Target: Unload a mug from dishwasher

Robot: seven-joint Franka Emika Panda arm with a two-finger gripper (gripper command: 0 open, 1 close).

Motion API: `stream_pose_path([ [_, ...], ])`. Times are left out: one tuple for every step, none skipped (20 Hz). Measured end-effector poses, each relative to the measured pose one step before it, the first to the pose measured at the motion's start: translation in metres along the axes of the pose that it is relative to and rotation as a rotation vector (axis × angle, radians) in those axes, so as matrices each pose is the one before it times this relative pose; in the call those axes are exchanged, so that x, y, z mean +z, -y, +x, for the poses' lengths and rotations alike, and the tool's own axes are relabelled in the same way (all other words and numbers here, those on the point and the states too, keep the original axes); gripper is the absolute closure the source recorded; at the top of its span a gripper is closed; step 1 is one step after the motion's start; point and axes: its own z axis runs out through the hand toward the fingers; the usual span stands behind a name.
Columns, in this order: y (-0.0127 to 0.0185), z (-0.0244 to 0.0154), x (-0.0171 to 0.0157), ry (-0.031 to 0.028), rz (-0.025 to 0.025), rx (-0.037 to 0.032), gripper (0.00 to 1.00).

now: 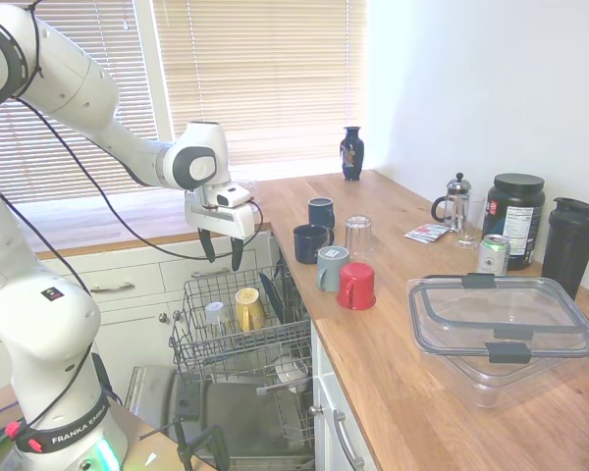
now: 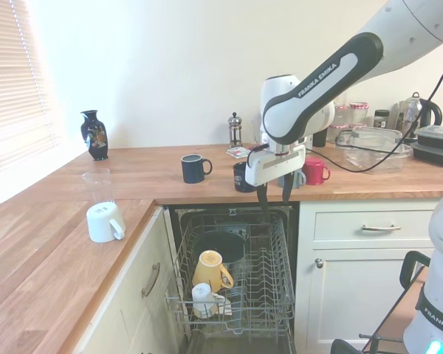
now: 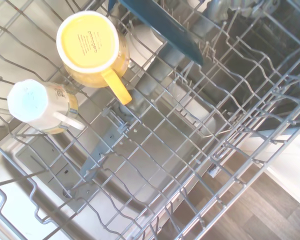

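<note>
The dishwasher stands open with its grey wire rack (image 1: 191, 345) (image 2: 277, 280) (image 3: 190, 150) pulled out over the lowered door (image 1: 236, 424). In the rack's corner sits the mug (image 1: 216, 316) (image 2: 204, 299) (image 3: 37, 105), small, whitish and bottom-up, with its handle to the side. A larger yellow mug (image 1: 247, 307) (image 2: 210, 269) (image 3: 92, 47) stands right beside it. My gripper (image 1: 222, 251) (image 2: 275, 203) hangs open and empty above the rack, a good way over the mugs and offset from them toward the rack's bare middle.
A dark blue plate (image 1: 272, 294) (image 2: 221, 247) (image 3: 155, 25) leans in the rack behind the yellow mug. On the counter are two dark blue mugs (image 1: 309, 242), a grey mug (image 1: 331, 267), a red mug (image 1: 356, 287), a clear lidded container (image 1: 501, 324) and an upturned white mug (image 2: 103, 221).
</note>
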Motion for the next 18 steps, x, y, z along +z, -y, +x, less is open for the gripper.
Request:
stream_pose_path([
  [0.00005,-0.00006,0.00043,0.00065,-0.00068,-0.00070,0.00],
  [0.00006,-0.00040,0.00043,0.00068,-0.00071,-0.00610,0.00],
  [0.00040,-0.00044,0.00011,0.00015,-0.00003,-0.00689,0.00],
  [0.00106,-0.00116,0.00016,-0.00018,-0.00024,-0.00951,0.00],
  [0.00162,-0.00182,0.00057,-0.00088,-0.00222,-0.01232,0.00],
  [0.00233,-0.00252,0.00133,-0.00207,-0.00395,-0.01363,0.00],
  [0.00286,-0.00300,0.00207,-0.00218,-0.00442,-0.01519,0.00],
  [0.00302,-0.00325,0.00320,-0.00213,-0.00632,-0.01839,0.00],
  [0.00357,-0.00330,0.00453,-0.00266,-0.00901,-0.01925,0.00],
  [0.00365,-0.00257,0.00543,-0.00496,-0.01184,-0.02210,0.00],
  [0.00440,-0.00234,0.00650,-0.00597,-0.01028,-0.02328,0.00],
  [0.00496,-0.00273,0.00773,-0.00464,-0.01160,-0.02605,0.00],
  [0.00521,-0.00270,0.00840,-0.00454,-0.01105,-0.02774,0.00],
  [0.00549,-0.00328,0.00898,-0.00129,-0.01130,-0.02699,0.00],
  [0.00594,-0.00382,0.00946,-0.00076,-0.01249,-0.02766,0.00],
  [0.00576,-0.00371,0.00900,-0.00037,-0.01225,-0.02455,0.00],
  [0.00579,-0.00384,0.00866,0.00342,-0.01103,-0.02378,0.00],
  [0.00543,-0.00327,0.00805,0.00680,-0.01039,-0.02157,0.00],
])
